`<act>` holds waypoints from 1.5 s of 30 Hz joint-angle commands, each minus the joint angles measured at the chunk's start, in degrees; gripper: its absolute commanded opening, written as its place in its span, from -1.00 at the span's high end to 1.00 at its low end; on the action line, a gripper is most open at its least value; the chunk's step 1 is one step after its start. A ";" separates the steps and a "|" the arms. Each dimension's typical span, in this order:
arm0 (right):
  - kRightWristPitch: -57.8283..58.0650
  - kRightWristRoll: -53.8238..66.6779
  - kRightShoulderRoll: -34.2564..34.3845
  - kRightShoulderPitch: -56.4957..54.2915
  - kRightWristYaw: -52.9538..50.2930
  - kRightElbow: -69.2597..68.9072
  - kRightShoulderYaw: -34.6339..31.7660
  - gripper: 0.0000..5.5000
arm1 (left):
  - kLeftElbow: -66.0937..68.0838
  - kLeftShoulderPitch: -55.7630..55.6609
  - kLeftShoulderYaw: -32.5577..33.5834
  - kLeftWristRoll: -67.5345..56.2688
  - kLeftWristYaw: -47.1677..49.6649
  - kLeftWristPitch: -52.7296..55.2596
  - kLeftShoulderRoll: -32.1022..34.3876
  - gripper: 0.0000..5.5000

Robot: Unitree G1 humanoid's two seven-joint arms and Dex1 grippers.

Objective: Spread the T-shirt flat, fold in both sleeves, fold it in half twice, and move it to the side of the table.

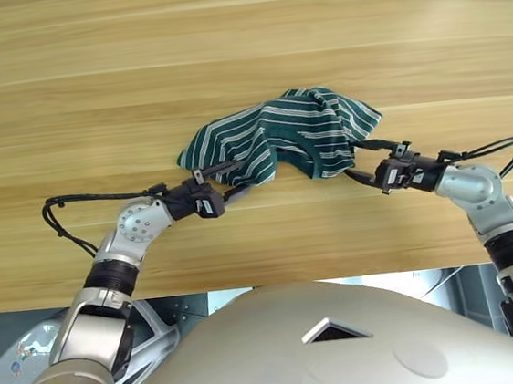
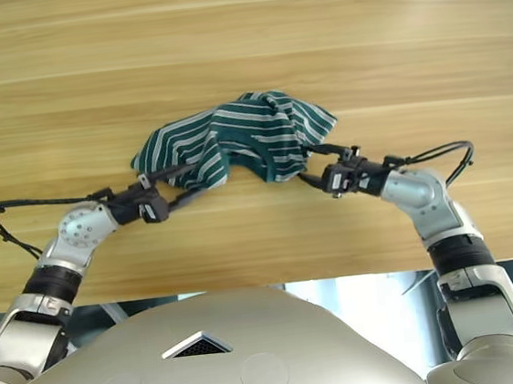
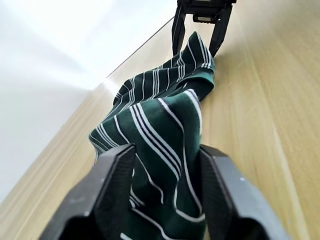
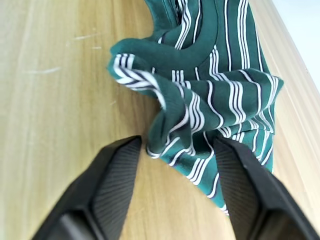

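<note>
The left gripper has its 2 jaws spread, with a thick fold of the T-shirt bunched between them. The cloth fills the gap and seems to touch both inner faces, though the jaws look too wide apart to be pinching it. The right gripper also has its 2 jaws spread. They straddle a curled striped edge of the cloth, with bare wood showing between one jaw and the fabric, so nothing is gripped there.

The 2 grippers lie low over the desk, 1 at each near end of the garment and pointing inward toward it. This placement likely sets up a grasp on both ends, so the arms can draw apart and pull the cloth open.

The T-shirt is dark green with thin white stripes. It sits as 1 crumpled heap near the middle of the desk, humped highest toward the right arm and trailing flatter toward the left. No sleeve can be told apart in the folds. Spreading appears not yet done, so every fold is yet to come.

Counted: 1 T-shirt, 2 grippers, 1 wooden desk.
</note>
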 commanded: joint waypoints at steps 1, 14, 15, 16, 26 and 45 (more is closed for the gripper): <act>0.12 -0.04 -0.94 -0.12 0.37 0.65 0.44 0.29 | 0.55 -1.10 -0.25 -0.72 0.52 -0.35 -0.08 0.43; -1.22 2.25 -0.17 0.07 0.78 0.86 0.77 0.99 | 3.32 -2.13 0.84 -0.85 2.52 -0.95 0.01 1.00; -1.42 2.48 -0.11 0.00 0.78 1.02 0.72 0.99 | 3.61 -2.22 0.98 -0.92 2.70 -1.00 0.08 1.00; -1.72 2.85 -0.03 -0.05 0.72 1.22 0.55 0.99 | 4.13 -2.45 1.17 -0.88 2.99 -1.12 0.17 1.00; -4.50 10.22 -1.65 -1.76 -1.37 2.31 -6.62 0.99 | 6.34 -5.45 5.36 -2.65 5.54 -2.81 2.25 1.00; -17.33 56.10 -7.16 17.52 30.09 -26.16 -15.24 0.99 | -43.00 13.95 13.26 -61.99 -29.52 4.87 19.67 1.00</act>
